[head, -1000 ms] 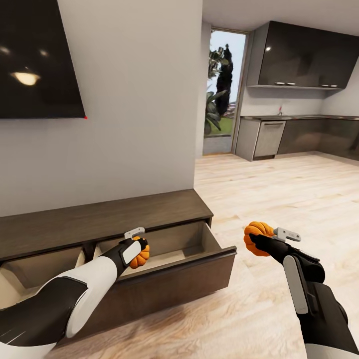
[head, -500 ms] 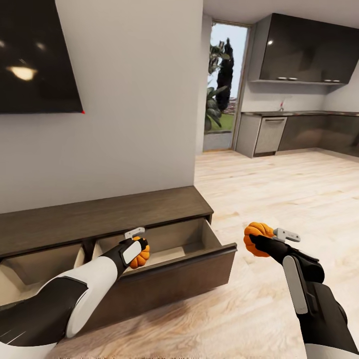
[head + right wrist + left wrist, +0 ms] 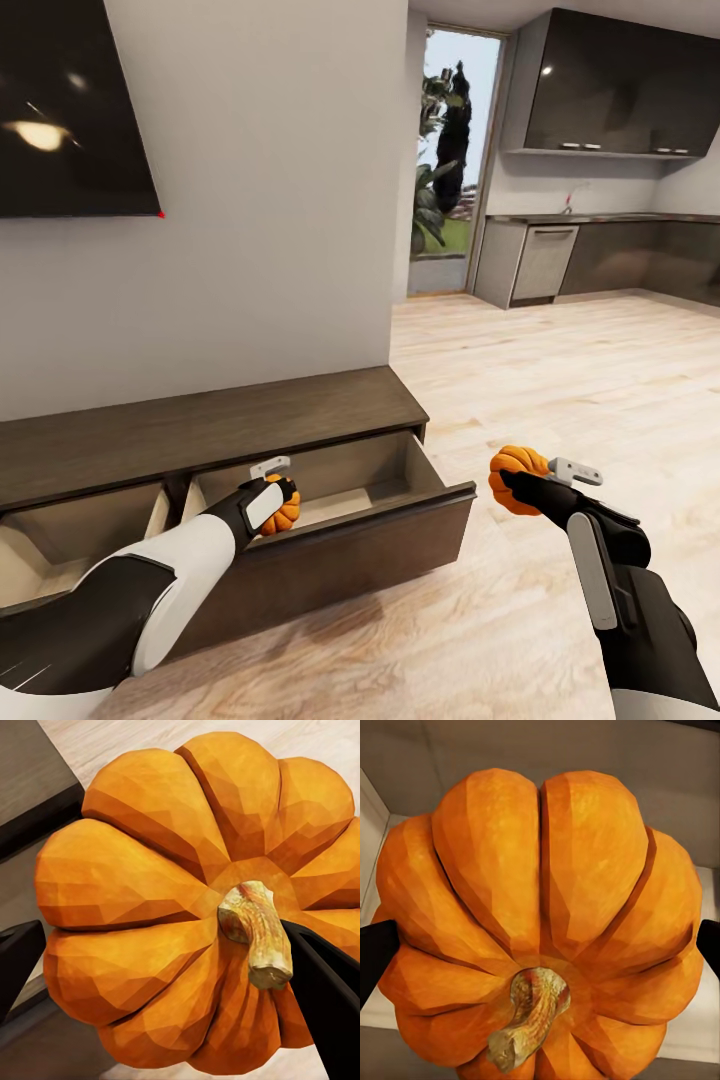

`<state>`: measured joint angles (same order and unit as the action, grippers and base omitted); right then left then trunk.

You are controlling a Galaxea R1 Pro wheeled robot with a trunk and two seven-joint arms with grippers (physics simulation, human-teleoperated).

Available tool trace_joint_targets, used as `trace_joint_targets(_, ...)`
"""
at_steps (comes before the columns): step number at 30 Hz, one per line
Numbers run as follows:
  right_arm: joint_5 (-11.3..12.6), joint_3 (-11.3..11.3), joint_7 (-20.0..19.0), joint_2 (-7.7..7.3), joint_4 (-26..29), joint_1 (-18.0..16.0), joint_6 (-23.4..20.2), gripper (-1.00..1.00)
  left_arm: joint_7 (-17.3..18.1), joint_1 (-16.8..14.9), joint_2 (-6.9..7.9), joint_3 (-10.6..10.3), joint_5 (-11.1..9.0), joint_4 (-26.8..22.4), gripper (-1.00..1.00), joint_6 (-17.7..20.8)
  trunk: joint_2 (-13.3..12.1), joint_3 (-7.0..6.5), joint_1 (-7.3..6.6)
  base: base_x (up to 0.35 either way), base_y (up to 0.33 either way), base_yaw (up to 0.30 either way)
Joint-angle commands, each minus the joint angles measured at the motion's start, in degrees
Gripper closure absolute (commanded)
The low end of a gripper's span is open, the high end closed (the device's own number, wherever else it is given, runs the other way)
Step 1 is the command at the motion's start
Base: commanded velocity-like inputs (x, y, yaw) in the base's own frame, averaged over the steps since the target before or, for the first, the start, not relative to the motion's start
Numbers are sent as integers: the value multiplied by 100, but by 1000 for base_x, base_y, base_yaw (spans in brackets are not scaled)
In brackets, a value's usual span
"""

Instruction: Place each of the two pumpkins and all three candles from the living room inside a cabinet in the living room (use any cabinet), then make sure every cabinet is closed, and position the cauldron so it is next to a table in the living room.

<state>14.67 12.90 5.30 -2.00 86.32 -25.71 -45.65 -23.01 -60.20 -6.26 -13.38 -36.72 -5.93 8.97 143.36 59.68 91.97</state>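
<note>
We had the left end effector [image 3: 280,503] clamped on one pumpkin [image 3: 284,511], held over the open right-hand drawer [image 3: 380,490] of the cabinet [image 3: 200,430]. The right end effector [image 3: 515,482] gripped the second pumpkin [image 3: 513,470] above the wood floor [image 3: 560,400], just beside that drawer's front corner.

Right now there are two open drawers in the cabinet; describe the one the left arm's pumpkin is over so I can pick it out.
Find the long dark brown cabinet under the wall screen. Its right-end drawer, nearest the kitchen opening, is pulled out, pale inside. Unlike the open drawer to its left, it has the left gripper holding a pumpkin over it.
</note>
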Motion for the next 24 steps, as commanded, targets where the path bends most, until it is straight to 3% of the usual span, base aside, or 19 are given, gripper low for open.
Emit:
trace_joint_targets(1,63,-3,59,-2,5,-4,-23,100,-36,-1,1,-51,-27,-14,100,38,2,5,-1,0,0,0)
trace_joint_targets(8,63,2,51,-2,8,-4,-23,100,-38,0,-1,-59,-26,-14,100,44,2,5,-1,0,0,0)
trace_joint_targets(9,63,2,51,-2,8,-4,-23,100,-41,0,-1,-59,-27,-14,-100,44,2,5,-1,0,0,0)
trace_joint_targets(24,63,2,59,-4,8,-4,-23,100,-45,0,2,-51,-27,-14,-100,21,2,5,-1,0,0,0)
